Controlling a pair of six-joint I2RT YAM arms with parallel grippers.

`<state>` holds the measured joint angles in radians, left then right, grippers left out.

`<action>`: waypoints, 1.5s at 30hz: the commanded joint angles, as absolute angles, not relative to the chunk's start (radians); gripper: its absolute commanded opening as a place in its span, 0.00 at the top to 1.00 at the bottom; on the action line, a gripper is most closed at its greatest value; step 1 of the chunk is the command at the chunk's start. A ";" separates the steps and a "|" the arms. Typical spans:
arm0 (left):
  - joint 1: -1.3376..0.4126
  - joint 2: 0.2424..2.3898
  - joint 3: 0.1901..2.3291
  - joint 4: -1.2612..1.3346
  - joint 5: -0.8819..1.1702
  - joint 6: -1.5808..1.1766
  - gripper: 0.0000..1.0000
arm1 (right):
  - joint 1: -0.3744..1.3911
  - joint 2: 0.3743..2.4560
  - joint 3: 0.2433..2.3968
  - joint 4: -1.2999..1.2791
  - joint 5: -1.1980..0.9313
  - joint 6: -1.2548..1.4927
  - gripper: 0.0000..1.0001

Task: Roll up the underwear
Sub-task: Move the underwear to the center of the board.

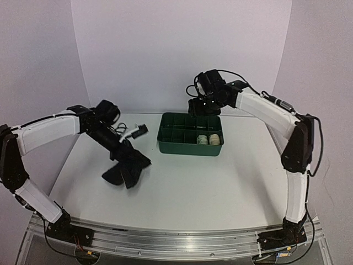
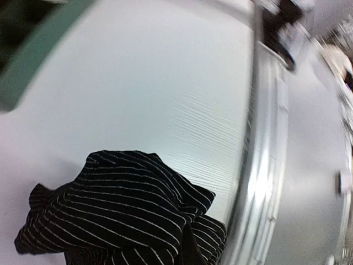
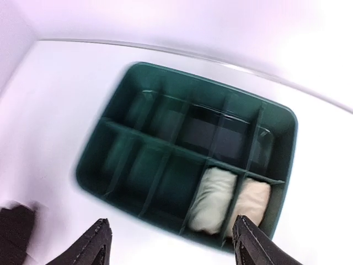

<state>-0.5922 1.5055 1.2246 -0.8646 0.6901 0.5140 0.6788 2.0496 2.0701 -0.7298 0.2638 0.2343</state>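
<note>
Black underwear (image 1: 128, 168), fine pale stripes, bunched, hangs from closed left gripper (image 1: 128, 156), which pinches its upper fold. Position: low over worktop (image 1: 209, 187), at 8 o'clock from green tray (image 1: 182, 148); contact with worktop cannot be told. Two pale rolled underwear in tray's near row toward 4 o'clock corner: first roll (image 3: 212, 199) and second roll (image 3: 255, 200), in adjacent compartments with divider between. Right gripper (image 3: 172, 245) above tray's 12 o'clock edge, jaws wide apart, holding nothing.
</note>
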 commanded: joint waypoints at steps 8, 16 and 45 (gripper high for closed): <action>-0.678 1.750 1.306 -0.994 1.017 0.640 1.00 | 0.896 1.598 1.593 -0.684 0.079 0.071 0.30; -0.450 1.801 1.187 -0.773 0.871 0.619 0.52 | 1.065 1.458 1.271 -0.512 0.221 0.128 0.36; -0.374 1.520 0.798 -0.509 0.583 0.562 0.31 | 1.209 2.117 1.598 -0.404 0.229 0.755 0.38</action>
